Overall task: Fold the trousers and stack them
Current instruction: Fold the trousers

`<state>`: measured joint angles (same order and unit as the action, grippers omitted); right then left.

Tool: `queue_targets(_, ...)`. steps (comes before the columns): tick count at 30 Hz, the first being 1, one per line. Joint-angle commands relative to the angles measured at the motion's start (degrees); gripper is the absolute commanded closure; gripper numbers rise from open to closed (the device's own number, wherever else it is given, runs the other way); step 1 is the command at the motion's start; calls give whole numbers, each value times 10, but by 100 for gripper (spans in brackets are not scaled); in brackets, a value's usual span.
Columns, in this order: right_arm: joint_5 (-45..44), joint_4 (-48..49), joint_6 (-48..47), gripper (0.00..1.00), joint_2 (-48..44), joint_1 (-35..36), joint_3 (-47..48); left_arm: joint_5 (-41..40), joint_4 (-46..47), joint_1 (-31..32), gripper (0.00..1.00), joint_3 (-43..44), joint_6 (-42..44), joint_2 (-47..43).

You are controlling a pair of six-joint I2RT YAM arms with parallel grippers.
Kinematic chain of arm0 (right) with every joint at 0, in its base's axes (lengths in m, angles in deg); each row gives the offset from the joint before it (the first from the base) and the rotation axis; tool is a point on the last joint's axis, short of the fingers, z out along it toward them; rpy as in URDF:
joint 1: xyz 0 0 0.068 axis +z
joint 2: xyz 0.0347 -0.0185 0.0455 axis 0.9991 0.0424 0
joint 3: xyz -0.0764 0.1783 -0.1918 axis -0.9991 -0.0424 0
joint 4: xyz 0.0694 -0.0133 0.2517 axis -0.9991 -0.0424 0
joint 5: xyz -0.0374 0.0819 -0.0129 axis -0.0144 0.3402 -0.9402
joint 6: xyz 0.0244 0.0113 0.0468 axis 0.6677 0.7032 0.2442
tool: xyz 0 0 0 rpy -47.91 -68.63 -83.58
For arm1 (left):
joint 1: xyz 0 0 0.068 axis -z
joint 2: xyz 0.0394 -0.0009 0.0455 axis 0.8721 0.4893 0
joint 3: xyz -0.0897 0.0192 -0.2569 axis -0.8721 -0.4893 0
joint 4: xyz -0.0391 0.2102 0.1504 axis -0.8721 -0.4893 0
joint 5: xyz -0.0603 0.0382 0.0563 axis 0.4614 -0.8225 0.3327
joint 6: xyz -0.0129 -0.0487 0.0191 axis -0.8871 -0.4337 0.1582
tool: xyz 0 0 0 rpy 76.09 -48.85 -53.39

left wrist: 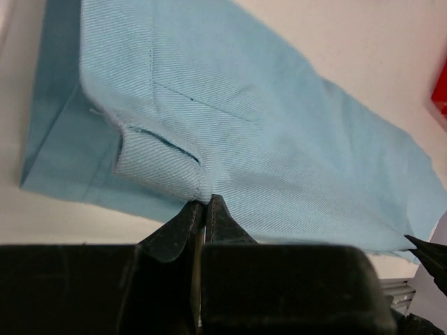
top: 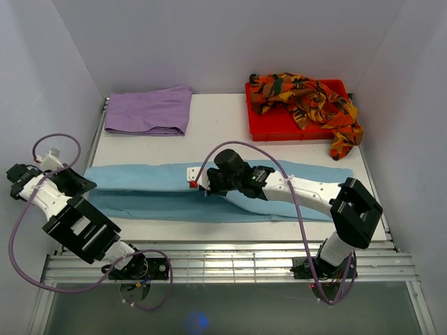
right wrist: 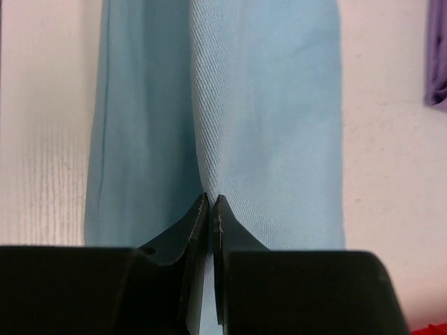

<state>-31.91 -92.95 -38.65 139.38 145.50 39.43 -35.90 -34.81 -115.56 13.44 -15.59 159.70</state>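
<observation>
We see left end effector (left wrist: 206, 204) clenched on folded corner of light blue trousers (top: 154, 190), at their left end. Right end effector (right wrist: 211, 201) clenched on fold of same trousers, near mid-length. Trousers lie stretched left to right across middle of counter (top: 216, 132), one layer doubled over other. Farther back we find lilac trousers (top: 148, 110) folded, far left; patterned trousers (top: 307, 98) heaped in red tray (top: 272, 130), far right, spilling over its right edge.

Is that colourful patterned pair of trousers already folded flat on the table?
No, the patterned trousers lie crumpled in the red tray, with one end hanging over its right edge.
</observation>
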Motion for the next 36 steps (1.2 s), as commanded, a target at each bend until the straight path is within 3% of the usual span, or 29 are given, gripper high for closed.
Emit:
queue_targets(1,27,-50,0,92,10,0,-26,-76,15,-14,100,-68,48,16)
queue_targets(8,48,-43,-2,92,96,17,-33,-201,120,-26,100,-112,-3,113)
queue_targets(13,50,-47,-3,92,134,24,-5,-215,141,-26,100,-88,-18,148)
queue_targets(23,59,-89,-1,92,104,24,32,-149,81,-25,100,-24,30,64)
queue_targets(29,65,-98,-4,92,114,26,25,-202,105,-26,100,-32,45,39)
queue_targets(36,58,-104,1,92,153,31,36,-246,161,-26,100,-89,41,89)
